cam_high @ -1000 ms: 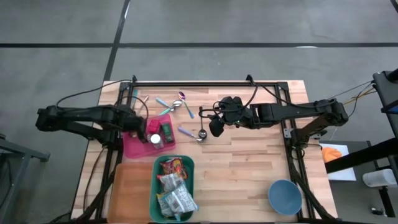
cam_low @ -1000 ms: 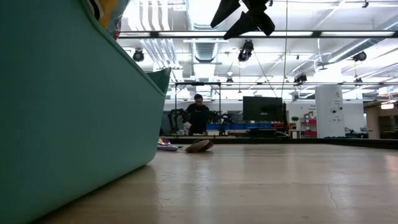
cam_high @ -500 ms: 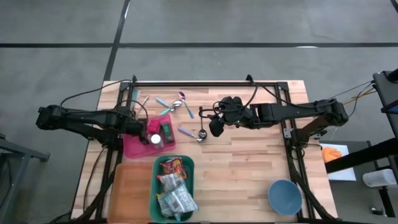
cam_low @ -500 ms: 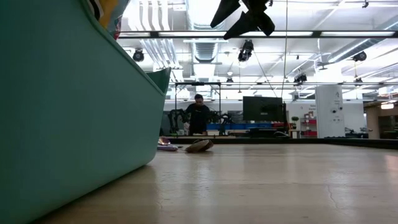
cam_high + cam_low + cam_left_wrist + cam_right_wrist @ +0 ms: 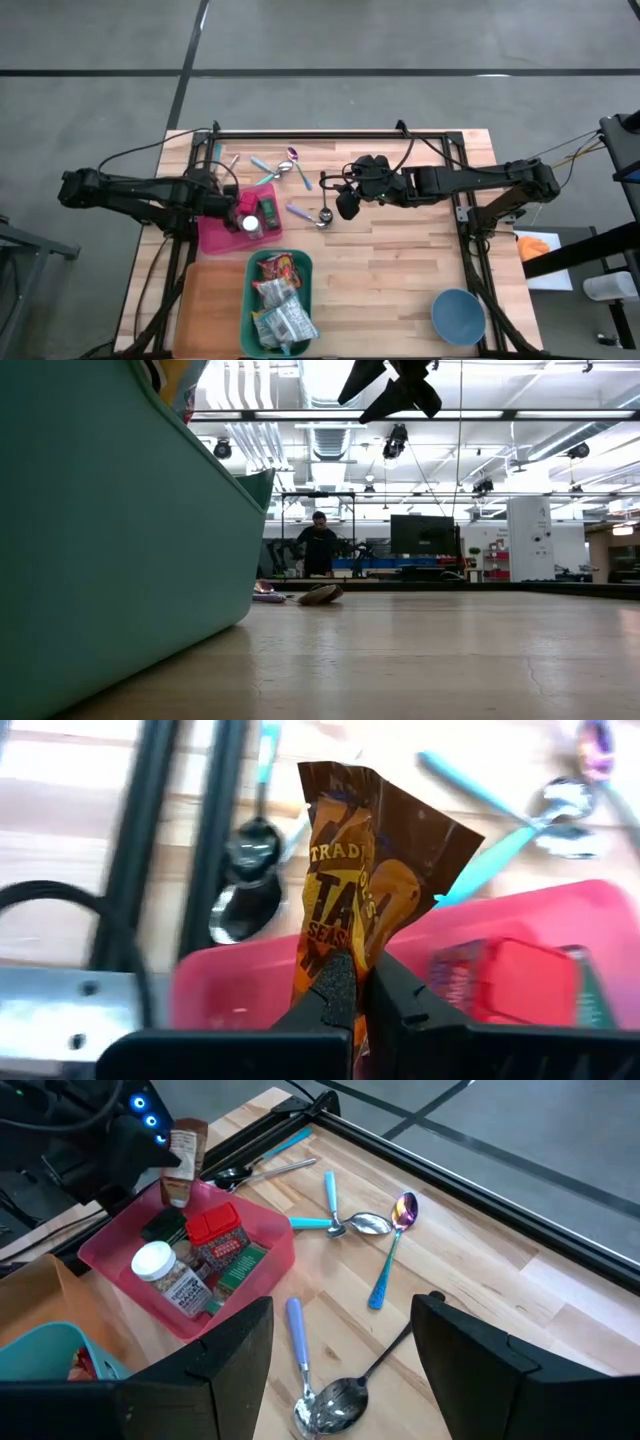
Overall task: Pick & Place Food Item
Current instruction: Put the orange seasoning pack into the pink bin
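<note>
L gripper (image 5: 352, 982) is clamped shut on a brown/orange snack packet (image 5: 372, 885), holding it upright over the far-left corner of the pink bin (image 5: 215, 238) at table's left side; in the R wrist view the same packet (image 5: 183, 1156) hangs just above the bin's (image 5: 118, 1253) far edge, not resting in it. Pink bin holds a white-capped spice jar (image 5: 168, 1277), a red-lidded container (image 5: 213, 1230) and a green-labelled item, packed close together. Near side of it sits a teal bin (image 5: 303, 290) w/ several snack packs (image 5: 276, 300) inside; an orange-brown tray (image 5: 208, 305) lies touching its left side. R gripper (image 5: 339, 1342) hovers above table centre, jaws apart w/ nothing between them, over a purple-handled spoon (image 5: 311, 1380) and a dark-handled spoon lying bowls together. Farther off: two teal-handled spoons (image 5: 342, 1221) and an iridescent spoon w/ blue handle (image 5: 392, 1248), near the far rail (image 5: 310, 134). More utensils lie by the left arm's frame, far-left. Blue bowl (image 5: 458, 315) sits at near-right corner of the wooden table (image 5: 400, 270), well apart from the rest. Low view: teal bin wall (image 5: 100, 550) fills the left, R gripper (image 5: 395, 385) overhead, a person (image 5: 318, 546) standing in the room behind.
</note>
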Robot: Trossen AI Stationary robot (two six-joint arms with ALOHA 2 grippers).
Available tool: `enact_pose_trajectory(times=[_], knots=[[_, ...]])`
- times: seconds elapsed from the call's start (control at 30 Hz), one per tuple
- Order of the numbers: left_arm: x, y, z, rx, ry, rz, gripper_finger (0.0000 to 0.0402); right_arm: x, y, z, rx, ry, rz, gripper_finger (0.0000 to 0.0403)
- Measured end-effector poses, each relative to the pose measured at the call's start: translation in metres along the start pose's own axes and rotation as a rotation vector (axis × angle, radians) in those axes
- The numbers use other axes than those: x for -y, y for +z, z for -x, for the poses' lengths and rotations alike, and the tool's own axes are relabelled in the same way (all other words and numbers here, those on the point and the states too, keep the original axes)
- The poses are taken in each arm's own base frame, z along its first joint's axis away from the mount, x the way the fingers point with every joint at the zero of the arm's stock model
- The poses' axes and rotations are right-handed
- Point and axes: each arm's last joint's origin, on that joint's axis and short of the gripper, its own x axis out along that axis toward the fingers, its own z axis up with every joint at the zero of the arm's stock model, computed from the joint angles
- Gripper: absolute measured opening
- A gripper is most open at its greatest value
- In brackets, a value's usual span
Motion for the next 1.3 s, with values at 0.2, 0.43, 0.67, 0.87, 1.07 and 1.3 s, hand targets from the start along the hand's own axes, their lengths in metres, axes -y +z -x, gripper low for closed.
enact_pose_trajectory(times=[0.2, 0.43, 0.67, 0.87, 1.07, 1.3], knots=[[0.003, -0.004, 0.003, 0.037, -0.057, -0.025, 0.0000, 0.000, 0.000, 0.000, 0.001, 0.000, 0.000, 0.0233], [0.005, -0.009, 0.009, 0.178, -0.143, -0.104, 0.0000, 0.000, 0.000, 0.000, 0.001, 0.000, 0.000, 0.0233], [0.000, -0.023, 0.008, 0.172, -0.181, -0.185, 0.0000, 0.000, 0.000, 0.000, 0.001, 0.000, 0.000, 0.0233], [-0.011, -0.040, -0.010, 0.266, -0.201, -0.217, 0.0000, 0.000, 0.000, 0.000, 0.001, 0.000, 0.000, 0.0233], [-0.015, -0.044, -0.016, 0.322, -0.229, -0.200, 0.0000, 0.000, 0.000, 0.000, 0.001, 0.000, 0.000, 0.0233], [-0.009, -0.046, -0.015, 0.322, -0.283, -0.160, 0.0000, 0.000, 0.000, 0.000, 0.001, 0.001, 0.000, 0.0233]])
